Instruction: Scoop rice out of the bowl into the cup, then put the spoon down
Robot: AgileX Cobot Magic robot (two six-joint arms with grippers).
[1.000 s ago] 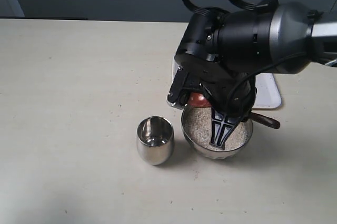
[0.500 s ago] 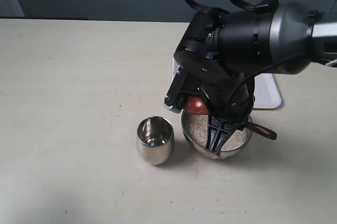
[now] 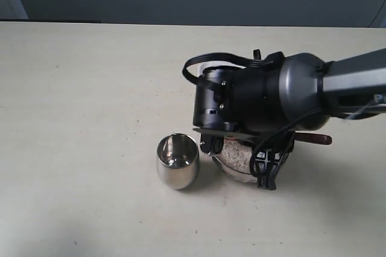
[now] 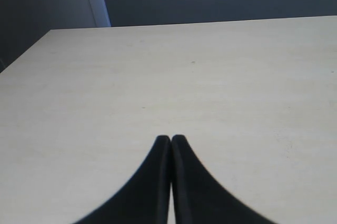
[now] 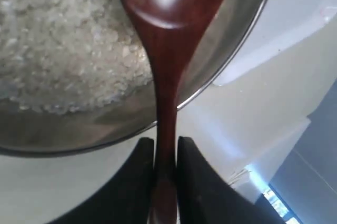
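On the right gripper [image 5: 165, 148] we saw the jaws clamped on the spoon [image 5: 166, 71] handle, 1 finger on each side. The spoon head sat over the bowl [image 5: 105, 126] and the handle crossed the rim. We couldn't tell whether the head touched the rice [image 5: 58, 50]. The rice lay in the bowl as a pale heap, with bare steel wall showing beside it.

In the exterior view the right wrist hung low over the bowl and hid most of it. We only saw a patch of rice and the bowl's front edge under it, and the spoon's handle end stuck out to the right of the wrist.

The cup [image 3: 177, 160] stood upright on the bench [image 3: 78, 88]. It was just left of the bowl in that view and apart from it, and its inside showed reflective steel.

On the left gripper [image 4: 170, 142] the jaws were closed on nothing, tips touching, with only bench ahead of them.
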